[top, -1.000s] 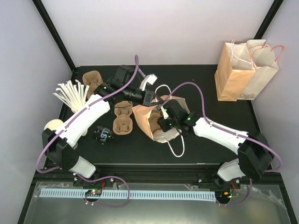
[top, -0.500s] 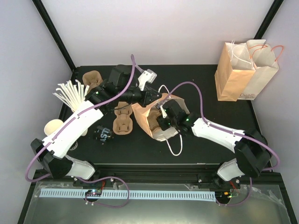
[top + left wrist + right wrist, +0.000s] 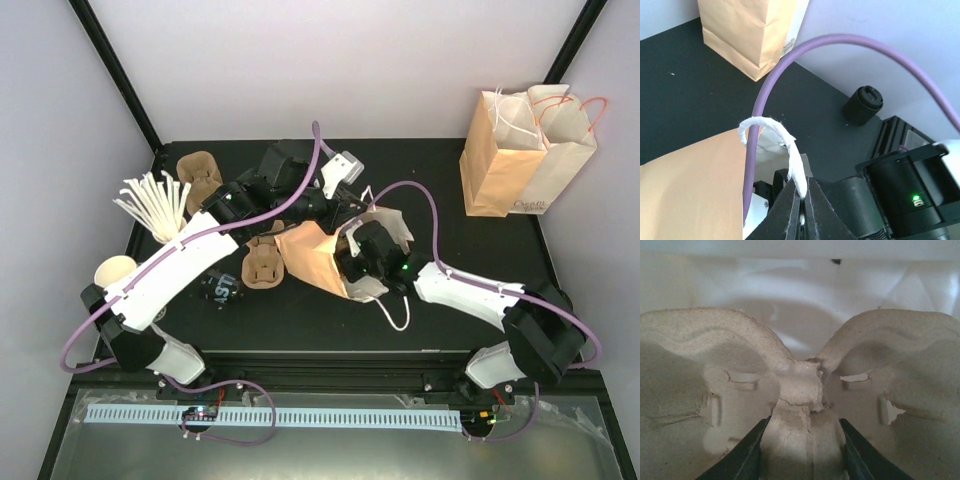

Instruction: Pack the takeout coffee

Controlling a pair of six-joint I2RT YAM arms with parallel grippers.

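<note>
Top external view: the takeout coffee [image 3: 221, 287] lies on the bench [image 3: 480, 260], seemingly on its side. It is just left of the brown carriers [image 3: 265, 266], half under the left arm [image 3: 180, 258] and well outside the bag [image 3: 312, 256].
Left jaws: pinched shut on the bag's white handle [image 3: 771, 124], lifting that side of the mouth.
Right jaws: inside the bag, clamped on the middle ridge of a pulp carrier [image 3: 799, 382].
Step in hand: seating that carrier in the bag, judging by the task.
Doing it well: hold the handle taut so the mouth gapes wide. Press the carrier flat to the bottom, pockets up, before letting go.
Hard to see: the bag's floor, the carrier's outer edges — and whether the coffee's lid sits tight.
</note>
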